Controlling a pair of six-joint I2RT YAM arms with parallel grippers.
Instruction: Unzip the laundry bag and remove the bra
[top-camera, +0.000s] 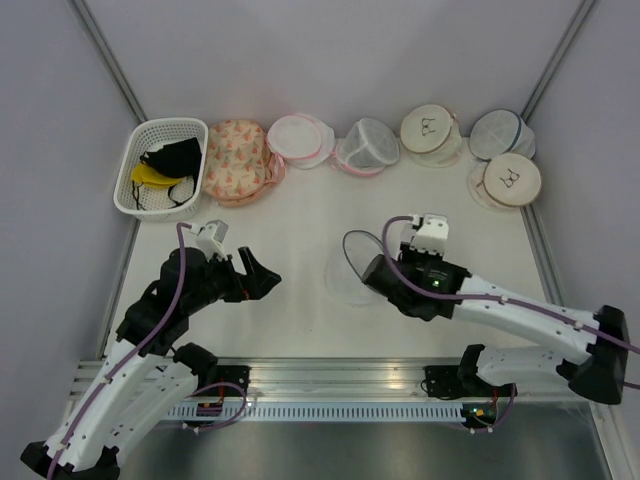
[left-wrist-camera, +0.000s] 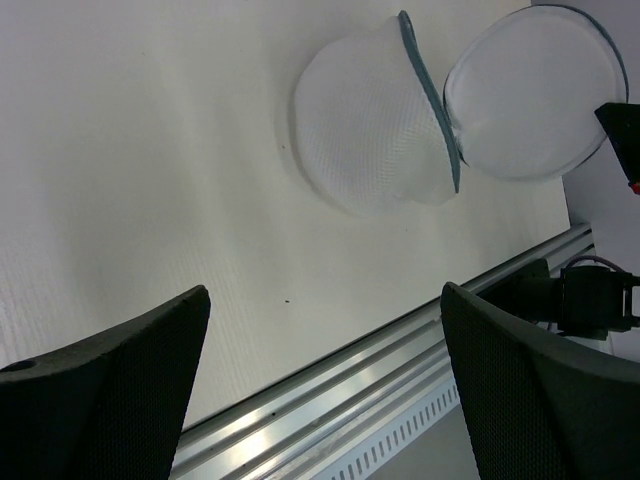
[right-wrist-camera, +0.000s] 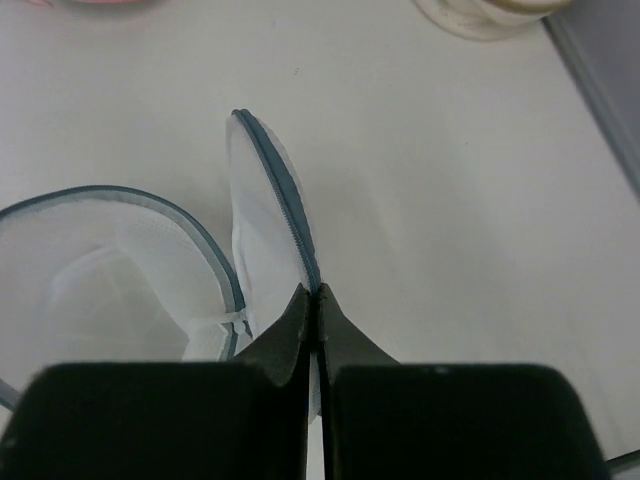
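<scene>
My right claw (right-wrist-camera: 313, 300) is pressed tight. Its two black wedge tips meet on the dark blue zip tape of the bag (right-wrist-camera: 258, 240), and I am pinching that rim where it curves down to me. The piece I hold is the round lid flap. It is fine white mesh standing on edge, with the zip teeth running up its arc as a thin ribbed line. Just left of it the bag's body gapes open, a soft hoop of the same blue tape around slack, crumpled mesh. I cannot make out what lies inside.

The bag sits on the matte white table (top-camera: 300, 220), near the middle and just ahead of my right wrist. Its domed body slumps on the surface and the flat disc of the lid is hinged up beside it.

My left claw (left-wrist-camera: 325, 292) is spread wide and holds nothing. Its dark, finely pebbled pads (left-wrist-camera: 120, 380) hang above the table near the ribbed aluminium rail (left-wrist-camera: 330, 400), well apart from the bag.

Along the far edge stand a white plastic lattice basket (top-camera: 172, 123), a padded floral pouch (top-camera: 235, 160), pink-trimmed pouches (top-camera: 300, 140) and round beige pouches (top-camera: 428, 130).
</scene>
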